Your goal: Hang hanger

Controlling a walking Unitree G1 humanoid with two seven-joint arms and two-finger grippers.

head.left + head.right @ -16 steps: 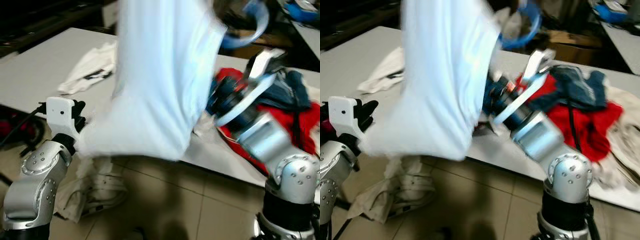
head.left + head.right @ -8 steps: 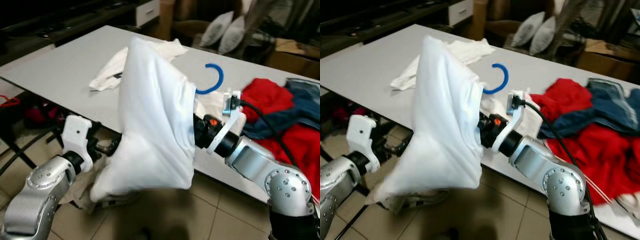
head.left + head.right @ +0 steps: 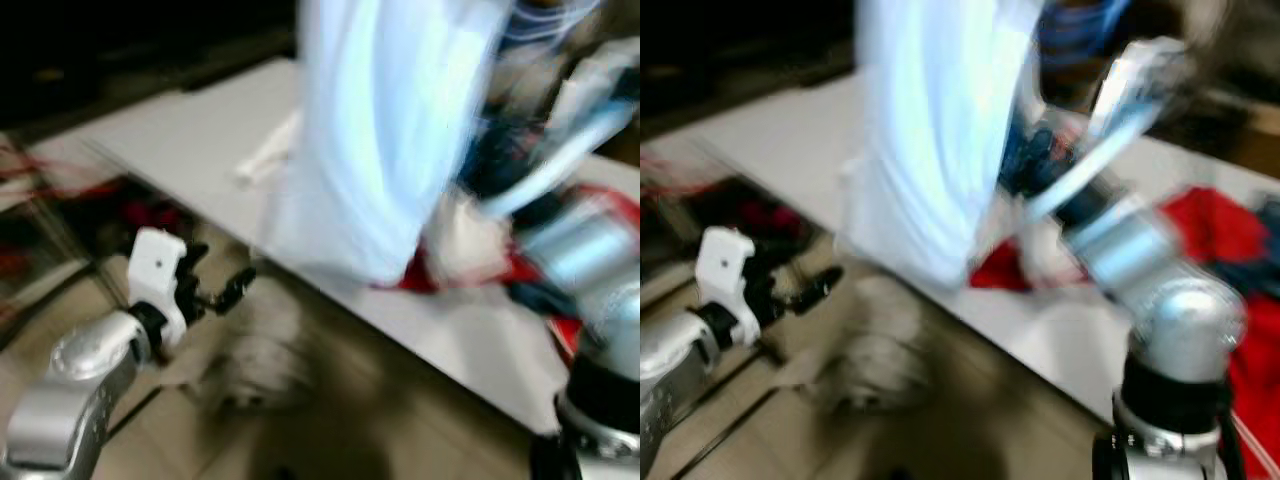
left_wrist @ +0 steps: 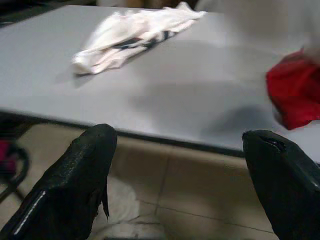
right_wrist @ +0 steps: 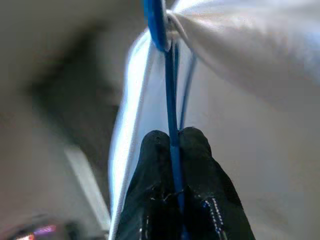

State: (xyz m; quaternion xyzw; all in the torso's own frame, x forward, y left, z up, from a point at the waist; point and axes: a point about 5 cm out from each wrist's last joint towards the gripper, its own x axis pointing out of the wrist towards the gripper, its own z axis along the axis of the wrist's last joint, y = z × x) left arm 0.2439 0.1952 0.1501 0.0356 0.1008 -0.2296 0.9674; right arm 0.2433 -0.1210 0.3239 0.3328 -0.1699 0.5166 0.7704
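My right pincer (image 5: 172, 150) is clamped tight on the thin blue hanger (image 5: 162, 60), with the white shirt (image 3: 400, 130) draped on it and raised above the table (image 3: 180, 140). My left pincer (image 4: 185, 175) is spread wide, grips nothing, and sits low by the table's near edge.

Procedure, as I judge it: maintain a firm grip so the hanger does not rotate between the fingers, keep the hook uppermost, and carry the load level toward the hanging point, which I cannot make out in the blurred head views.

Clearances: the shirt hem hangs close to the table edge and the red clothes (image 4: 295, 95); lift clear before travelling. A pale cloth (image 3: 250, 370) lies on the floor beside the table; step around it.
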